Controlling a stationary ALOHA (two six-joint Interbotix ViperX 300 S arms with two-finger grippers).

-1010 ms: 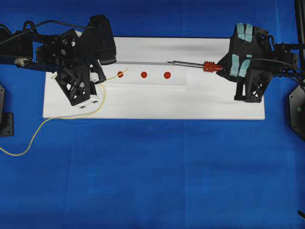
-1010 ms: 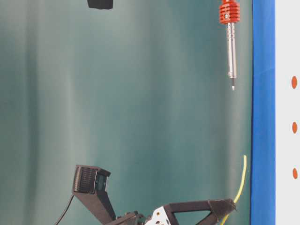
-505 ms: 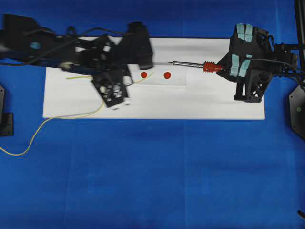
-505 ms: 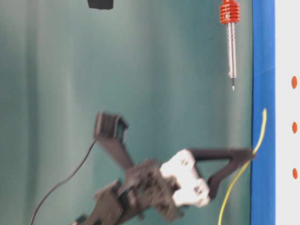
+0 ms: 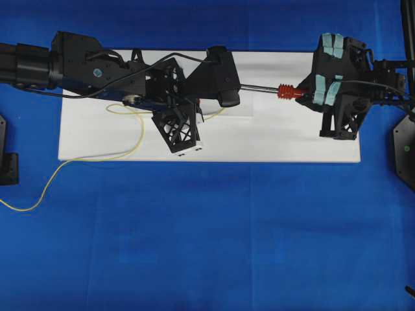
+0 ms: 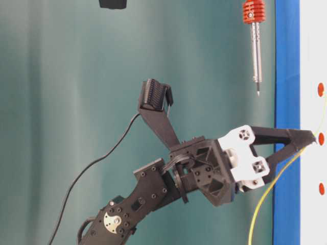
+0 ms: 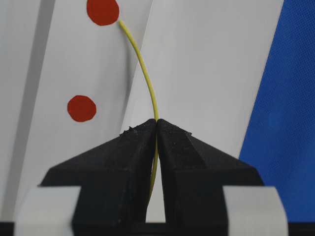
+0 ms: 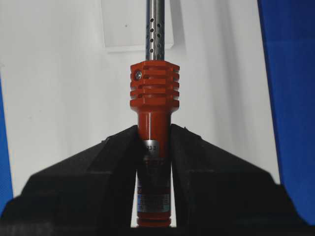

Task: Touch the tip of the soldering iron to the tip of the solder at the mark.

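White rectangular board lies flat on a counter covered in blue cloth. A thinner white strip sits on the board and carries red round marks; two show in the left wrist view, three in the table-level view. Teal backdrop behind.

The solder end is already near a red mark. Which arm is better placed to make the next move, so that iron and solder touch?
The right. Its hand grips the soldering iron, whose tip hangs off the board. The left hand already holds the solder with its end at a red mark.
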